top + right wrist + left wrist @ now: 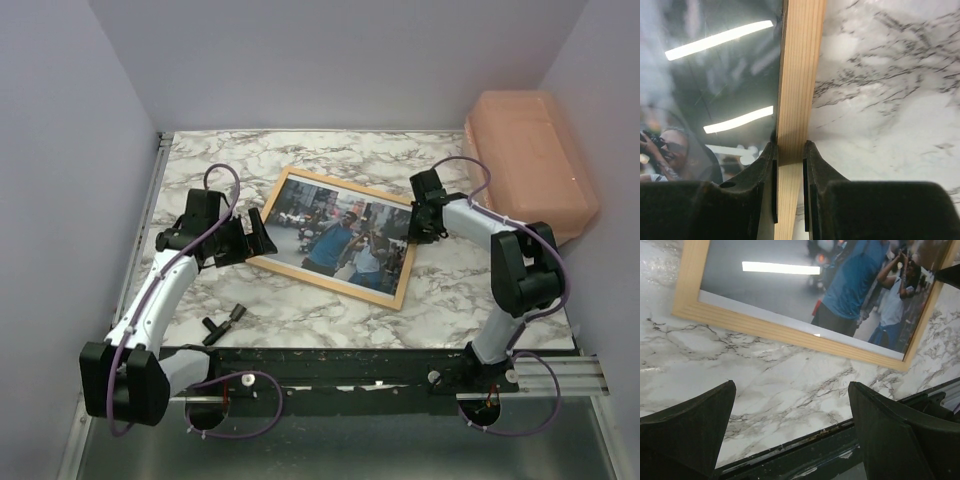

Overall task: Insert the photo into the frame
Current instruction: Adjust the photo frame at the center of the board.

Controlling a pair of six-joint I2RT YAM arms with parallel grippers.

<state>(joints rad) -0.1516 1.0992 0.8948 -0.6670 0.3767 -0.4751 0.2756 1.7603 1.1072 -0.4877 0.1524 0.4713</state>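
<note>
Marble-patterned table (pixel 300 300) fills your workspace. On your left, the left gripper (pixel 258 238) is raised with its fingers (pixel 700 425) spread wide and holding nothing; the frame's near-left corner lies just beyond the tips, not touching them. A small black part (pixel 225 318) lies near the front edge. In the middle, the frame (pixel 408 262) lies flat and skewed on the marble, with the photo (pixel 340 235) already inside it, picture side up under the pane. The right gripper (pixel 415 225) is clamped on the frame's right wooden rail, one finger (pixel 765 165) over the pane, the other on the marble side. A pink box (pixel 530 160) stands far right.
</note>
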